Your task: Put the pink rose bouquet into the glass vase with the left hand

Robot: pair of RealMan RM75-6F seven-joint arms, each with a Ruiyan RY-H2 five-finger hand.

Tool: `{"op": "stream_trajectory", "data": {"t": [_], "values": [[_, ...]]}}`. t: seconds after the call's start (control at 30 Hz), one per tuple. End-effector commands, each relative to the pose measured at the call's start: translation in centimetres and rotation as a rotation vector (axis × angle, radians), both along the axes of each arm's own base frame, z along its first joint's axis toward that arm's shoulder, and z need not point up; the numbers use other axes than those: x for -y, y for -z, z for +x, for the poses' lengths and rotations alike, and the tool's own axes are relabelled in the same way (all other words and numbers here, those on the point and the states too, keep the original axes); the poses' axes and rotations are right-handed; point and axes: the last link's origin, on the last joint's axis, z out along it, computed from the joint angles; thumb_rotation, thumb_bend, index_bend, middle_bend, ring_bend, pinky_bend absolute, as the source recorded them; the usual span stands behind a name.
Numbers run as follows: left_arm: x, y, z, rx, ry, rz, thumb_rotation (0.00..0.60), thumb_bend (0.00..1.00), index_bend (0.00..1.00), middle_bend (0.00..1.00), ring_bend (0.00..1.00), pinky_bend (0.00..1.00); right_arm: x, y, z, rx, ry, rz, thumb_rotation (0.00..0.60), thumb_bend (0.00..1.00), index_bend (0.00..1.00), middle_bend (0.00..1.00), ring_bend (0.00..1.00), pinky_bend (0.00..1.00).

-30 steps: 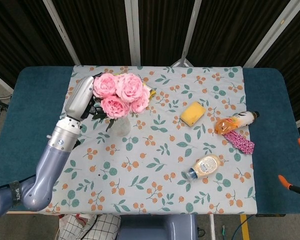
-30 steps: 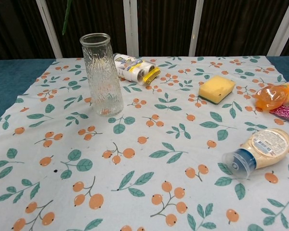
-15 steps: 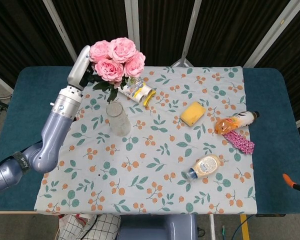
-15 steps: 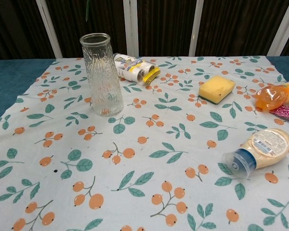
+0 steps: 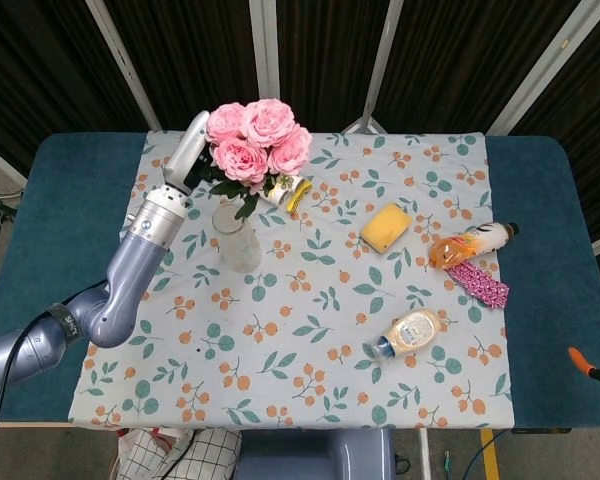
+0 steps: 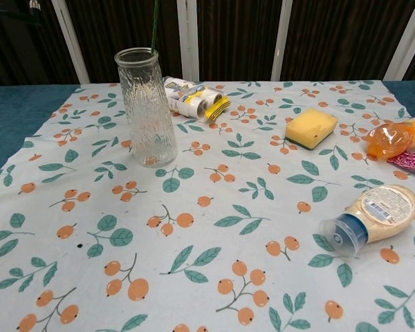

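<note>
My left hand (image 5: 190,160) holds the pink rose bouquet (image 5: 259,142) up in the air, its blooms above and just behind the glass vase (image 5: 237,238) in the head view. In the chest view the ribbed glass vase (image 6: 146,105) stands upright and empty at the left of the floral cloth, and a thin green stem (image 6: 154,24) hangs down to just above its rim. The hand itself is out of the chest view. My right hand shows only at the right edge of the head view.
A yellow-and-white packet (image 6: 194,99) lies just behind the vase. A yellow sponge (image 6: 310,127), an orange bottle (image 6: 394,137), a pink patterned item (image 6: 413,162) and a lying sauce bottle (image 6: 375,214) sit on the right side. My orange-tipped right hand pokes in at the right edge.
My left hand has carried the bouquet to the right, from left of the vase to over it. The green stem in the chest view has shifted right and now hangs above the vase mouth.
</note>
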Motion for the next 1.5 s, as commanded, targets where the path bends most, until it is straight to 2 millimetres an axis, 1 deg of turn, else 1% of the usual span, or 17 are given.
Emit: {"op": "stream_trajectory", "data": {"t": [0.03,0.23,0.37,0.43,0.53,0.63,0.77,0.97,1.03,1.1,1.2,1.3,1.4,1.43,1.5], "values": [[0.4,0.4,-0.7,-0.007,-0.003,0.002,0.6,0.46,0.55,0.5,0.33,0.37,-0.1,0.0,0.0,0.002,-0.003,0.001,0.6,0.24,0.08,0.03,0.09,0.0],[0.6,0.4,-2.4,-0.014,-0.031,0.017,0.6,0.46,0.55,0.5,0.33,0.37,-0.2,-0.2,0.2,0.012,-0.016,-0.006,0.6,0.24,0.08,0.03,0.09,0.0],[0.6,0.5,-3.1,-0.033,-0.04,0.023,0.6,0.45,0.55,0.49,0.32,0.36,-0.2,-0.1,0.3,0.016,-0.022,-0.003,0.6,0.24,0.08,0.03,0.09,0.0],[0.7,0.7,-3.4,-0.045,-0.04,0.019,0.6,0.44,0.54,0.47,0.3,0.35,-0.1,0.0,0.4,0.02,-0.024,0.002,0.6,0.24,0.08,0.03,0.09,0.0],[0.8,1.1,-3.9,-0.073,-0.041,0.013,0.6,0.41,0.51,0.41,0.24,0.33,-0.1,0.1,0.4,0.018,-0.024,0.008,0.6,0.24,0.08,0.03,0.09,0.0],[0.8,1.5,-4.7,-0.094,-0.049,-0.003,0.6,0.41,0.49,0.35,0.2,0.31,0.0,0.2,0.4,0.018,-0.022,0.012,0.6,0.24,0.08,0.03,0.09,0.0],[0.9,2.0,-5.8,-0.117,-0.059,-0.02,0.6,0.41,0.48,0.36,0.2,0.31,-0.1,0.2,0.5,0.021,-0.023,0.01,0.6,0.24,0.08,0.03,0.09,0.0],[1.8,2.8,-7.4,-0.129,-0.06,-0.041,0.6,0.41,0.46,0.33,0.18,0.3,-0.1,0.2,0.6,0.023,-0.027,0.009,0.6,0.24,0.08,0.03,0.09,0.0],[1.9,2.9,-7.8,-0.13,-0.062,-0.048,0.6,0.4,0.42,0.29,0.15,0.28,-0.2,0.2,0.7,0.024,-0.029,0.011,0.6,0.24,0.08,0.03,0.09,0.0],[2.1,2.9,-8.1,-0.145,-0.06,-0.066,0.6,0.36,0.33,0.23,0.08,0.22,-0.2,0.1,0.7,0.024,-0.03,0.009,0.6,0.24,0.08,0.03,0.09,0.0],[2.5,2.9,-8.9,-0.203,-0.059,-0.099,0.6,0.32,0.24,0.17,0.01,0.17,-0.2,0.0,0.8,0.021,-0.031,0.004,0.6,0.24,0.08,0.03,0.09,0.0],[2.8,2.5,-10.2,-0.282,-0.066,-0.11,0.6,0.27,0.18,0.11,0.0,0.15,-0.2,0.0,0.9,0.026,-0.034,-0.001,0.6,0.24,0.08,0.03,0.09,0.0],[3.1,1.7,-11.3,-0.319,-0.087,-0.12,0.6,0.22,0.12,0.04,0.0,0.12,-0.4,0.1,1.0,0.031,-0.039,0.003,0.6,0.24,0.08,0.03,0.09,0.0],[3.2,1.4,-12.0,-0.357,-0.1,-0.123,0.6,0.2,0.11,0.02,0.0,0.11,-0.4,0.1,1.1,0.033,-0.042,0.005,0.6,0.24,0.08,0.03,0.09,0.0],[3.3,0.9,-12.8,-0.418,-0.113,-0.127,0.6,0.19,0.08,0.0,0.0,0.1,-0.4,0.1,1.2,0.036,-0.047,0.008,0.6,0.24,0.08,0.03,0.09,0.0]]}}
